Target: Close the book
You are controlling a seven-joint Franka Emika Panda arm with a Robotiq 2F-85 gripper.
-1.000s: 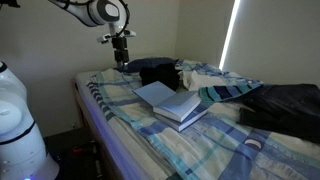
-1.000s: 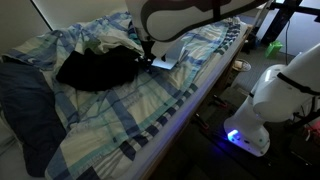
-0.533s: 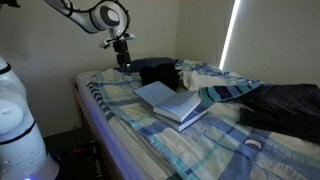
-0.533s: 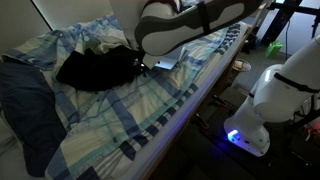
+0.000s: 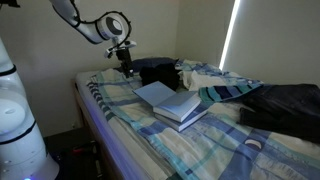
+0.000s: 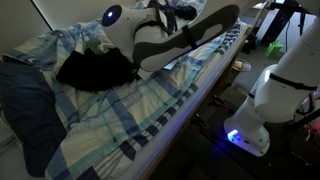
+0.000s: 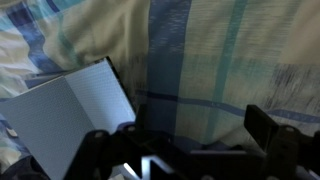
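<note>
Fingers (image 7: 270,138) of the gripper (image 7: 185,132) stand apart near the open book (image 7: 75,110) on the plaid bedspread (image 7: 230,50).

Book (image 5: 172,100): the open pages read as matt pale paper, smooth and without glare, over a dull blue-grey cover; the checked sheet (image 5: 200,140) over the bed is soft woven cloth, matt and rumpled into folds. The dark clothing (image 5: 285,105) is likewise matt fabric with slack creases, and the black bag (image 5: 158,70) looks like a dull textile, its weave too small to tell. The robot's white shell (image 5: 15,115) is smooth glossy plastic with a sheen; the hand (image 5: 126,68) is black and matt, material not resolvable.
</note>
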